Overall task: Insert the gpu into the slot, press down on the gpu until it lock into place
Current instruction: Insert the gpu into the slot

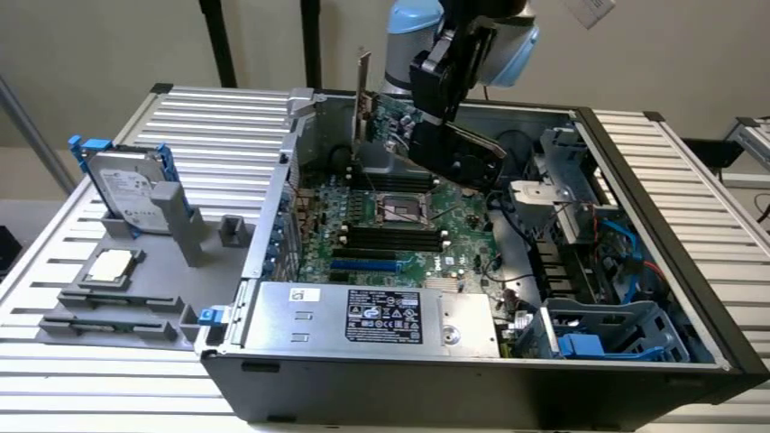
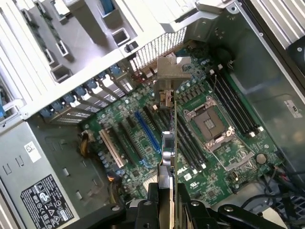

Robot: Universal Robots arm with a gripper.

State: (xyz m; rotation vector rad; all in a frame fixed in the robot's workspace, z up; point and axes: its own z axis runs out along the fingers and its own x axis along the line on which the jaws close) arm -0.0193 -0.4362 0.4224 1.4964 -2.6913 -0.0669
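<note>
My gripper (image 1: 431, 122) is shut on the gpu (image 1: 467, 155), a flat black card with a metal end bracket, and holds it tilted in the air above the far part of the motherboard inside the open computer case. In the wrist view the gpu (image 2: 167, 148) shows edge-on, running away from my gripper (image 2: 167, 202) toward the case's rear wall. The bright-blue slot (image 2: 147, 130) lies on the board below and to one side of the card, not touching it. In the exterior view the slot (image 1: 364, 266) sits near the front edge of the board, well below the card.
A silver power-supply box (image 1: 361, 316) fills the near side of the case. The CPU socket (image 1: 401, 209) and black memory slots (image 1: 391, 239) lie under the card. A blue-framed hard drive (image 1: 126, 189) stands on a grey fixture at the exterior view's left. Cables and a drive cage (image 1: 601, 329) crowd the right.
</note>
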